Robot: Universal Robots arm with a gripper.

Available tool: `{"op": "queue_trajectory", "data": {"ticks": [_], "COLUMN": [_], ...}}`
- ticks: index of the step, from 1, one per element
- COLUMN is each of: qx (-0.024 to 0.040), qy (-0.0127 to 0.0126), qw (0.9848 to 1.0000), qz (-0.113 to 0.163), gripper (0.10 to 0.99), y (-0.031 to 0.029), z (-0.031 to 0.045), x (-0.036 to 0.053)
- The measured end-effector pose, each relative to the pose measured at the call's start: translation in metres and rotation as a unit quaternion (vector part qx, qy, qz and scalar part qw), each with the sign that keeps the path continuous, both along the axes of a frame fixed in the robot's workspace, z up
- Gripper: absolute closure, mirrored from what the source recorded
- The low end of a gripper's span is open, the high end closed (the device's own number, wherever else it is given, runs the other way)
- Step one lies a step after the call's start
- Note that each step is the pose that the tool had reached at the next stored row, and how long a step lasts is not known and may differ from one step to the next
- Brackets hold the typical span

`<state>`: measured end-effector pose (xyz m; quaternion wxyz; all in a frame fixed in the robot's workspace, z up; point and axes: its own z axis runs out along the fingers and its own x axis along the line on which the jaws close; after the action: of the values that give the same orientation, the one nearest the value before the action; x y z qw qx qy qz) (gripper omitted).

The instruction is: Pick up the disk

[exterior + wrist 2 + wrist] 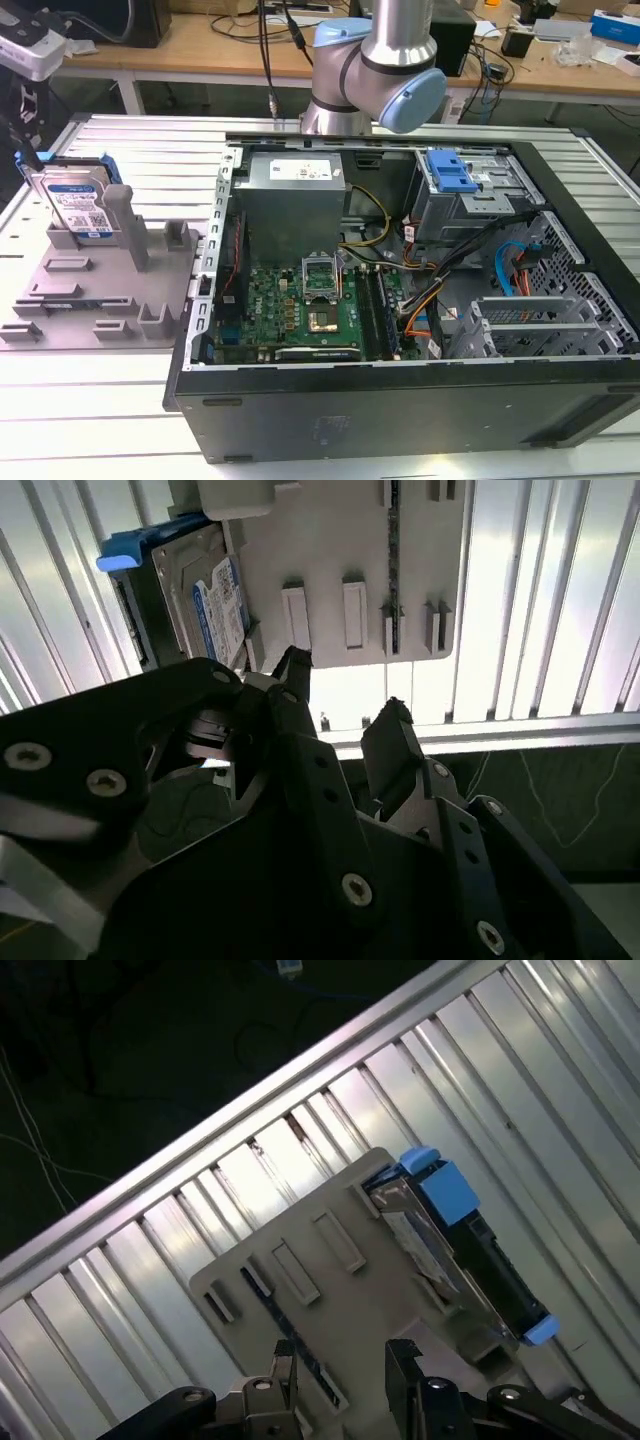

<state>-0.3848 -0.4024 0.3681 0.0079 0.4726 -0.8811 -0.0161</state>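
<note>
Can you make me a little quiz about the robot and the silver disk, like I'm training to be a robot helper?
1. Where is the disk?
A: standing upright in the grey fixture
B: lying flat inside the computer case
C: lying flat on the metal table
2. True or false: in both wrist views the gripper is open and holds nothing.
3. Fill the gap: the plastic rails on the disk's sides are ____.
Key: 1 A; 2 true; 3 blue.
</note>
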Motion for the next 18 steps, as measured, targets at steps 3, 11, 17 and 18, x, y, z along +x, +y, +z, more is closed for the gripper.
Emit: {"op": "queue_trajectory", "data": {"ticks": [3, 11, 17, 18], "qx": [-0.0001, -0.0139, -0.0169, -0.0174], "qy": [-0.0002, 0.0006, -0.0030, -0.0047], "qw": [0.9996, 0.9938, 0.9857, 0.9834], "qz": [0.028, 0.110, 0.168, 0.180], "gripper": [0.604, 0.604, 0.604, 0.604], "y": [0.0000, 0.0000, 0.0000, 0.0000], "z": [0.0000, -0.0003, -0.0011, -0.0016], "x": [0.0000, 0.0000, 0.0000, 0.0000]}}
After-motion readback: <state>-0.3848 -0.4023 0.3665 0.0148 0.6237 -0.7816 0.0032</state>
